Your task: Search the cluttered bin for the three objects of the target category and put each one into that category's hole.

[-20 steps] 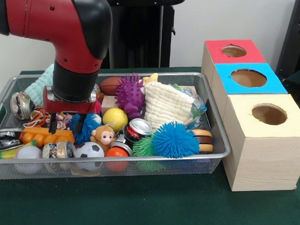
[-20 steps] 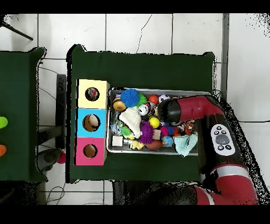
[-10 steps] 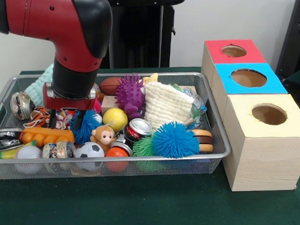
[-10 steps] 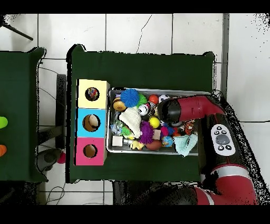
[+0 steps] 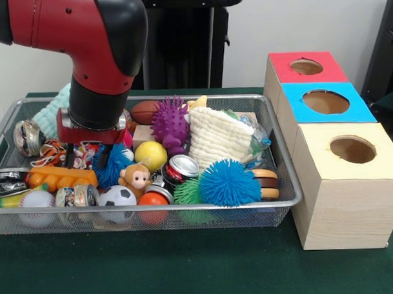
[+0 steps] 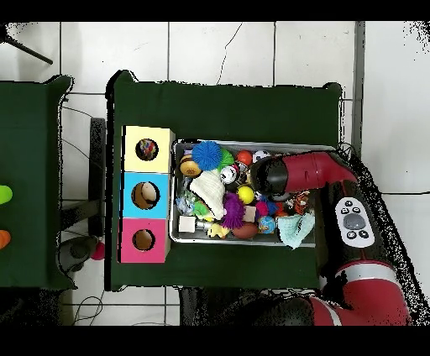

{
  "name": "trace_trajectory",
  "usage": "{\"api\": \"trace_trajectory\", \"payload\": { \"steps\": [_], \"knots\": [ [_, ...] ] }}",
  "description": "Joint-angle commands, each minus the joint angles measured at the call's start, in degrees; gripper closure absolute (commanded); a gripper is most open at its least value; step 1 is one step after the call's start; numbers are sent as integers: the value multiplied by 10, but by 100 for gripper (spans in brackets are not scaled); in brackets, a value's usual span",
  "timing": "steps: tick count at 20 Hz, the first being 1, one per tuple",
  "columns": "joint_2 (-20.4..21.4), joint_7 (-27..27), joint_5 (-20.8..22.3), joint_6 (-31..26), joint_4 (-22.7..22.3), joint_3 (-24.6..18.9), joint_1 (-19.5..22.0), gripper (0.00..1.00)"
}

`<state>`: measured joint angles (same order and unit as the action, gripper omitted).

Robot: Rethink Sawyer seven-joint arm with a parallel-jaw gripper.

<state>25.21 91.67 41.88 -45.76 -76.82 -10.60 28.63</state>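
tool (image 5: 85, 160) hangs at the left of the front view, low in the wire basket (image 5: 285, 176), its dark prongs spread apart on either side of a multicolour rope toy (image 5: 87, 153) with nothing visibly clamped between them. an orange-and-black rope toy (image 5: 51, 152) lies just left of it, beside a crushed can (image 5: 27, 137) near the basket's left rim. the yellow-ringed hole (image 5: 352, 149) sits at the lower right on the pale wood box, which stands on the green counter (image 5: 187, 263) just beside the basket.
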Motion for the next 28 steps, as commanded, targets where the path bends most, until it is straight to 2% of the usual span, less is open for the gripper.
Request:
{"api": "trace_trajectory", "payload": {
  "steps": [1,8,18,28],
  "knots": [
    [-26,-138,51,-17,-11,-23,-6,0],
    [-43,-152,74,-27,4,-19,-5,0],
    [-25,-174,90,-59,-7,-12,-10,0],
    [-6,-194,85,-130,-20,-1,-21,0]
  ]
}}
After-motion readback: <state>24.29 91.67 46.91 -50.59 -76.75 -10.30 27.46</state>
